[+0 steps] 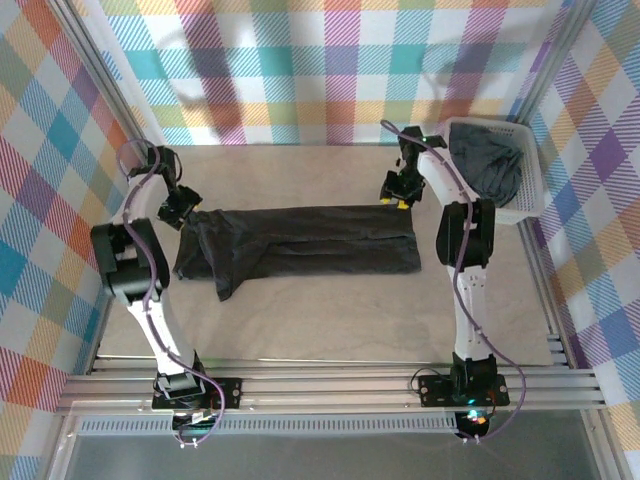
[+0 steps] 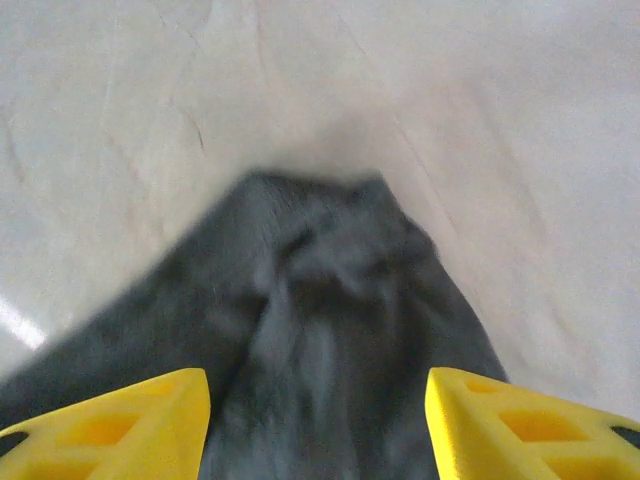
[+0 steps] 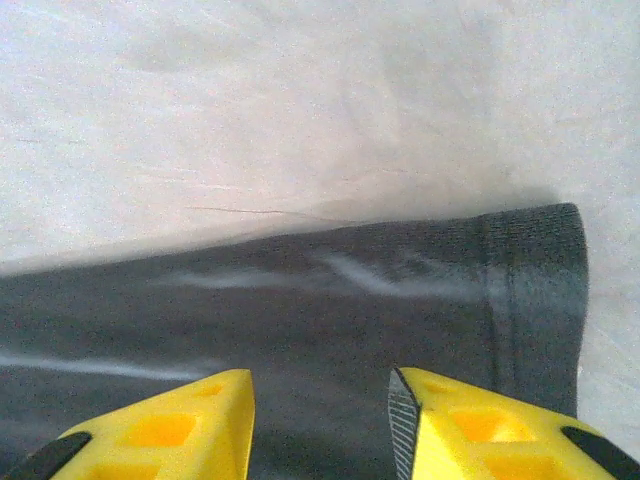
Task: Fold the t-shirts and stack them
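Hovering the left claw [image 2: 315, 390] and right claw [image 3: 320, 390] open above the shirt [image 1: 300, 250], we judge it limp and light, best pinched at its end corners.

White plastic lattice basket [image 1: 528, 208] at far right of table. Pale beige tabletop [image 1: 300, 320], faintly creased. Pastel plaid cloth walls [image 1: 300, 70] on three sides. Aluminium rails [image 1: 330, 385] along near edge.
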You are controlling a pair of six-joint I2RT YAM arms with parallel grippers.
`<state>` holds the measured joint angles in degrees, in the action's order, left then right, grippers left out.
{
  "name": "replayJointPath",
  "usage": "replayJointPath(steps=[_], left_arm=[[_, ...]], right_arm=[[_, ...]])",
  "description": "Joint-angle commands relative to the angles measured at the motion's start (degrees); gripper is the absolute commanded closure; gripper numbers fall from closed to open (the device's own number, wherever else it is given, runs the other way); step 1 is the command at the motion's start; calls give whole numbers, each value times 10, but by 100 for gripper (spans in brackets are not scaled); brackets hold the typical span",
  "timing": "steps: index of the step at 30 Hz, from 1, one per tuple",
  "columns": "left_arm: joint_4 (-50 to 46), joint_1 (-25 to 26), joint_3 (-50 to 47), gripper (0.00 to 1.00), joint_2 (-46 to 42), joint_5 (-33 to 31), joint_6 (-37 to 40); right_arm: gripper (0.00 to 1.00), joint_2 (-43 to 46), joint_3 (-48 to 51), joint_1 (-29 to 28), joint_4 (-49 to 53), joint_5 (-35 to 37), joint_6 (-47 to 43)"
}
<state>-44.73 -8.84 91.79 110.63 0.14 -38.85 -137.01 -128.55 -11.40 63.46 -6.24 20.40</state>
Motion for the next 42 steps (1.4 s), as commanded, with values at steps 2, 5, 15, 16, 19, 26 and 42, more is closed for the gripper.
replayJointPath(steps=[2, 5, 15, 16, 19, 26, 42], left_arm=[[59, 84, -98, 45, -90, 52, 63], [107, 97, -171, 47, -96, 130, 117], [107, 96, -218, 50, -69, 186, 243], [109, 98, -220, 50, -64, 188, 243], [108, 102, -222, 50, -53, 183, 245], [98, 106, -247, 72, -78, 166, 238], [98, 189, -315, 100, -202, 127, 15]], right_arm=[[55, 134, 104, -30, -138, -129, 0], [51, 213, 220, -57, -268, -245, 18], [53, 332, 390, -84, -359, -321, 80], [53, 337, 396, -84, -358, -322, 80], [53, 351, 410, -84, -358, -321, 82], [54, 354, 415, -84, -359, -317, 90], [56, 353, 417, -84, -365, -319, 96]])
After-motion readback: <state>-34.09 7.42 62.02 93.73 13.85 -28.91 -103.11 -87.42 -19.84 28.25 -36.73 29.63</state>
